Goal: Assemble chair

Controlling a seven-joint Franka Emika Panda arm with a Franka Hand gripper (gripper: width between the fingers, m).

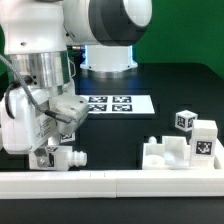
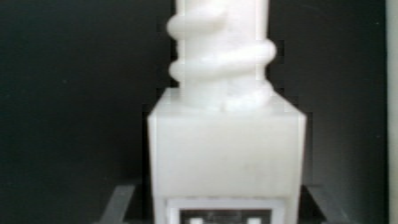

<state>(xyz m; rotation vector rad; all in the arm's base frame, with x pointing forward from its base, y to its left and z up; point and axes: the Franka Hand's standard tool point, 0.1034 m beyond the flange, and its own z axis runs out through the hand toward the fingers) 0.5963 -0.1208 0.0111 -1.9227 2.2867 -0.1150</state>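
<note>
Down low at the exterior view's left, pincer (image 1: pixel 47 152) just above the border rail (image 1: pixel 110 182). Centred in the wrist view, right at the pincer, a white chair leg (image 2: pixel 222 140) — square block, twisted peg at one end, tag at the other. Cannot tell whether gripped or only straddled — finger contact hidden. Well apart at the exterior view's right, other chair parts (image 1: pixel 168 152); beyond, the marker board (image 1: pixel 110 104).
</note>
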